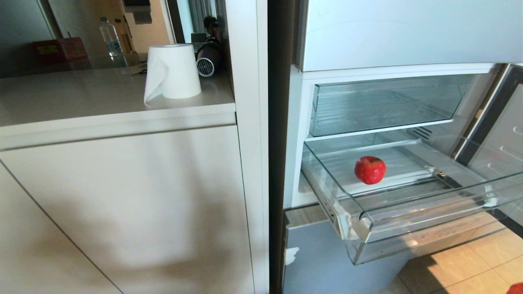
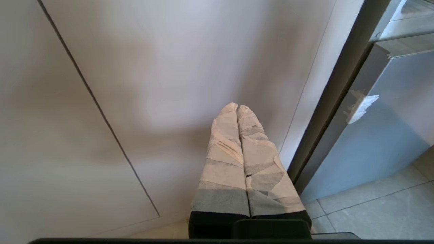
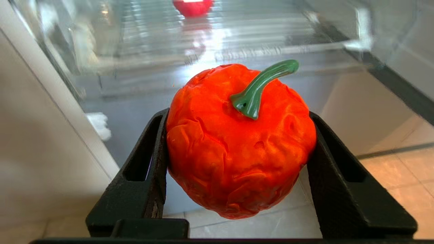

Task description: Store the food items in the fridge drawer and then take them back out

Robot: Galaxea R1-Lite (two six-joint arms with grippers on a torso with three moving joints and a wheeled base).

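Observation:
The fridge drawer [image 1: 412, 216] is a wide, shallow, clear tray pulled out of the open fridge. On its ribbed floor rests one of the food items [image 1: 369, 170], round and red, which also shows in the right wrist view [image 3: 193, 6]. My right gripper [image 3: 238, 117] is shut on a second food item [image 3: 237, 145], orange-red and wrinkled with a curved green stem. It holds this piece in the air, lower than the drawer's front lip [image 3: 244, 51] and short of it. My left gripper [image 2: 237, 107] is shut and empty, with taped fingers, low by the cabinet panel.
A taller-fronted clear drawer [image 1: 384, 102] sits pushed in above the open one. The fridge door [image 1: 502, 134] stands open on the right. A beige cabinet [image 1: 122, 196] with a paper roll [image 1: 173, 71] on its counter fills the left. Tiled floor [image 1: 482, 269] lies below the drawer.

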